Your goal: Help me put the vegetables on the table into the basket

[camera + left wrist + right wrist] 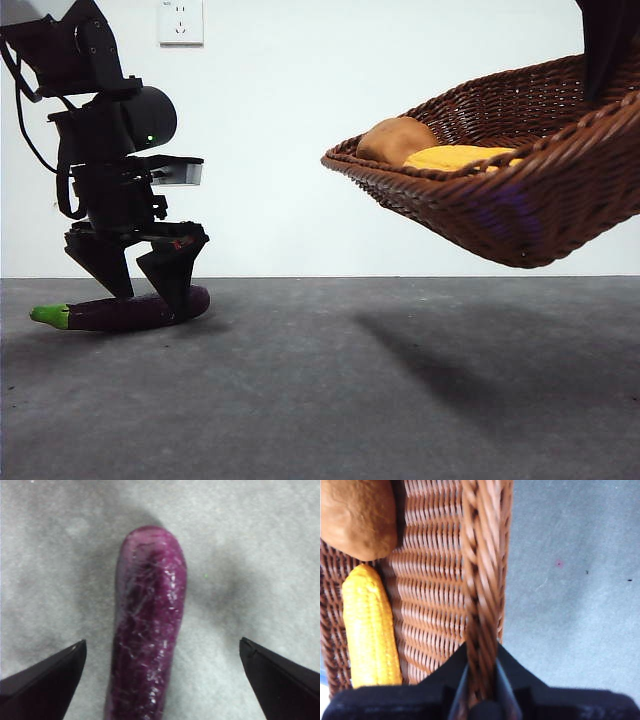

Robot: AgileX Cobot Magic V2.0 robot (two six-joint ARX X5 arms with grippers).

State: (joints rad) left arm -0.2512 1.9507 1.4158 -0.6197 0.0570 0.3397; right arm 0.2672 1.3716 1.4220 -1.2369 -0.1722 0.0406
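**Wicker basket held aloft, eggplant bracketed on the table**

Grey, mottled table [330, 400] nearest, bare across the foreground apart from the basket's shadow. Further back at one side, eggplant [125, 312] lying flat on that surface, green stem pointing outward, rounded purple end toward the middle. Left pincer [140, 290] lowered over it with jaws wide, one tip on each side of the purple body; in the left wrist view the eggplant [147, 630] running straight up the gap, both tips apart from the skin. Likely set crosswise like this so that closing catches the slim body across its width. No grip yet, by the look of it.

Across from it, woven basket [500, 190] off the table and tilted, low end toward the eggplant. Right pincer [481, 680] clamped narrow on the braided rim [482, 580], one jaw inside the wall and one outside, carrying the whole weight from that single edge, hence the slant. Potato [397, 140] and corn cob [455, 157] already inside, resting together near the low end; potato [357, 517] and corn [370, 625] also seen side by side on the weave from the right wrist. Probably held raised and angled so as to offer an open mouth for the last vegetable.

Beyond, plain white wall with a socket [180, 22] high up.
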